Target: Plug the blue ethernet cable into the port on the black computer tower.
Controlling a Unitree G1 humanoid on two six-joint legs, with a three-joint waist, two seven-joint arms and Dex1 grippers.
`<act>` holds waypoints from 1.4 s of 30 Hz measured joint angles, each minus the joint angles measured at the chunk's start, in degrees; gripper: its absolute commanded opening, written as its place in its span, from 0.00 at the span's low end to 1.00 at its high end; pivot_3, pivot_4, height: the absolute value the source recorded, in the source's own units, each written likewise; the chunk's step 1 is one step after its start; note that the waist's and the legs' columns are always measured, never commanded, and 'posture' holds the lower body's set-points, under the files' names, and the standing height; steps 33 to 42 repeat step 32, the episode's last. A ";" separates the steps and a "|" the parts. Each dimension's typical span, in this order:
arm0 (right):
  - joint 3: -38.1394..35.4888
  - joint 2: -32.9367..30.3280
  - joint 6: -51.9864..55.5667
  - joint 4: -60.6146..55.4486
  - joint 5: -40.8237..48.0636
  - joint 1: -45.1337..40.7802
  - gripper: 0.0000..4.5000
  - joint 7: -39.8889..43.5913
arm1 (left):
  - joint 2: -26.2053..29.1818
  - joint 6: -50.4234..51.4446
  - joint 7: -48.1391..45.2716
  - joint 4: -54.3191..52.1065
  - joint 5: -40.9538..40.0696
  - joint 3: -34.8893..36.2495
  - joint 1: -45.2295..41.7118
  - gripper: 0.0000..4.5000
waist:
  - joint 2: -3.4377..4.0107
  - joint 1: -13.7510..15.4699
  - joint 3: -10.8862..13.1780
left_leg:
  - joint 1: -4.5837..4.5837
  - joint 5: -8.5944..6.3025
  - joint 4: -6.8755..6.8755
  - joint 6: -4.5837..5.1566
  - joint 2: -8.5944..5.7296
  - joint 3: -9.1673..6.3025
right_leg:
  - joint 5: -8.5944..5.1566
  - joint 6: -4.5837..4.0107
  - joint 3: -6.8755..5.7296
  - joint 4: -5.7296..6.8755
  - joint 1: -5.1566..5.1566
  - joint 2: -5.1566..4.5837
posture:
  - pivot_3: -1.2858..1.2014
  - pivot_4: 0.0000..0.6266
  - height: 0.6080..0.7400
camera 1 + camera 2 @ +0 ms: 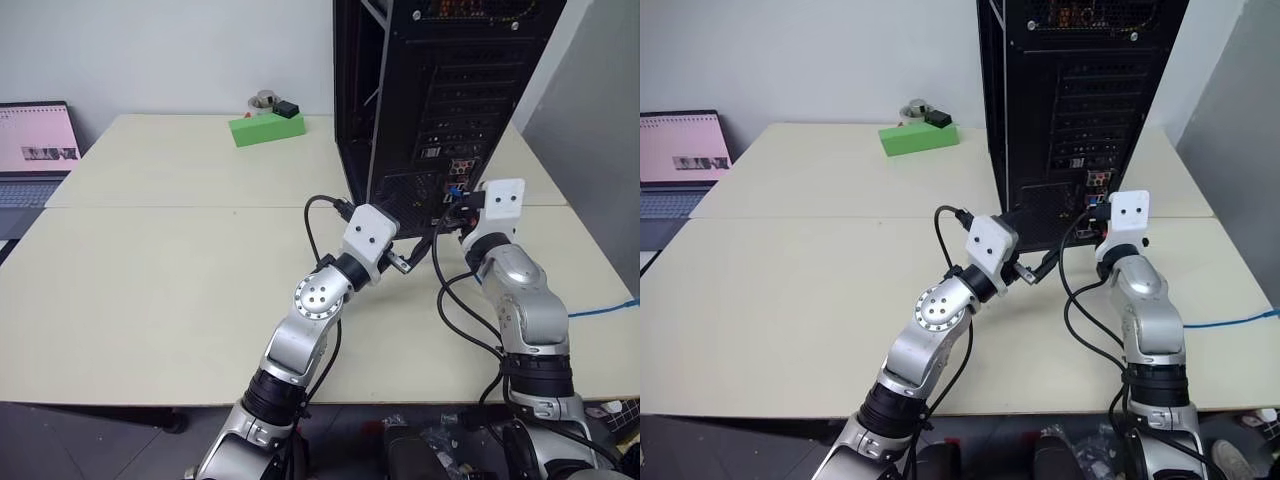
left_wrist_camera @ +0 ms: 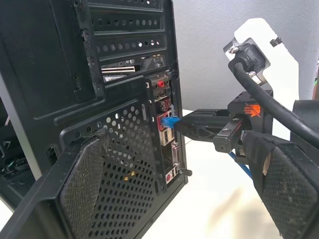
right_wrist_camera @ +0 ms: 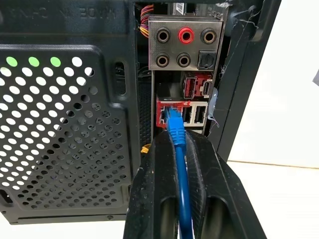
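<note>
The black computer tower (image 1: 440, 90) stands on the table with its rear panel facing me. My right gripper (image 3: 179, 142) is shut on the blue ethernet cable (image 3: 178, 132), which runs between its fingers. The plug's tip sits in the mouth of the red-framed port (image 3: 162, 110), below the round audio sockets. How deep it sits I cannot tell. More of the blue cable trails over the table's right edge (image 1: 603, 309). My left gripper (image 1: 403, 262) is open well above the table by the tower, one finger (image 2: 94, 189) lying against the perforated rear panel.
A green block (image 1: 266, 129) with small items on it lies at the back of the cream table (image 1: 150, 290). A laptop (image 1: 35, 150) stands open at the far left. Thick black arm cables (image 1: 450, 300) loop between my two arms.
</note>
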 measured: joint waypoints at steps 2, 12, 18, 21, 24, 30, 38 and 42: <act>-0.01 -0.08 0.05 0.06 0.05 -0.01 0.19 0.40 | 0.00 0.01 0.02 -0.01 0.00 -0.01 0.05 1.00 | 0.00 -0.02 0.00 | 0.00 0.00 0.00 0.00 0.00 0.00 | 0.00 0.00 0.00 0.00 0.00 0.00 | 0.52 0.24 1.00; -1.13 -3.65 3.15 -1.66 1.26 1.48 0.66 3.44 | 0.07 0.06 0.01 -0.68 0.01 0.06 0.29 1.00 | 0.00 0.70 0.00 | -0.07 0.00 -0.01 0.00 -0.02 0.00 | 0.00 0.00 -0.01 -0.07 -0.01 -0.02 | 0.52 0.24 1.00; -2.37 -6.90 5.37 -5.66 2.92 2.95 0.97 6.18 | 0.18 0.08 -0.14 -0.67 -0.02 0.48 0.28 1.00 | 0.00 0.75 0.00 | -0.07 0.00 -0.01 0.00 -0.02 0.00 | -0.01 0.00 -0.02 -0.07 -0.01 -0.02 | 0.52 0.24 1.00; -2.66 -10.60 7.39 -8.72 5.34 5.60 1.00 9.95 | 0.35 1.14 -1.17 -0.70 -1.55 1.05 -0.07 1.00 | 0.00 1.15 0.00 | -0.10 0.00 0.00 0.00 -0.04 0.00 | -0.01 0.00 -0.02 -0.08 -0.01 -0.02 | 0.52 0.24 1.00; -4.79 -15.64 8.09 -11.75 8.53 8.22 1.00 15.68 | 3.22 4.36 -2.69 -0.90 -2.16 2.36 -1.08 1.00 | 0.00 1.18 0.00 | -0.08 -0.01 0.00 0.00 -0.03 0.00 | -0.01 0.01 -0.02 -0.09 0.00 -0.02 | 0.52 0.24 1.00; -9.37 -22.37 8.25 -14.52 15.63 11.63 1.00 25.67 | 11.39 8.21 -8.71 -4.40 -4.26 5.00 -1.32 1.00 | 0.00 1.07 0.01 | -0.06 -0.01 -0.02 0.00 0.00 0.00 | -0.01 0.01 -0.03 -0.09 0.01 0.01 | 0.52 0.24 1.00; -9.67 -23.65 8.25 -14.55 17.00 11.91 1.00 27.56 | 12.94 9.18 -10.55 -5.57 -6.07 5.90 -1.31 1.00 | -0.01 1.18 0.01 | -0.07 -0.01 -0.02 0.00 -0.01 -0.01 | -0.01 0.01 -0.04 -0.10 0.01 0.00 | 0.52 0.24 1.00; -9.67 -23.65 8.25 -14.55 17.00 11.91 1.00 27.56 | 12.94 9.18 -10.55 -5.57 -6.07 5.90 -1.31 1.00 | -0.01 1.18 0.01 | -0.07 -0.01 -0.02 0.00 -0.01 -0.01 | -0.01 0.01 -0.04 -0.10 0.01 0.00 | 0.52 0.24 1.00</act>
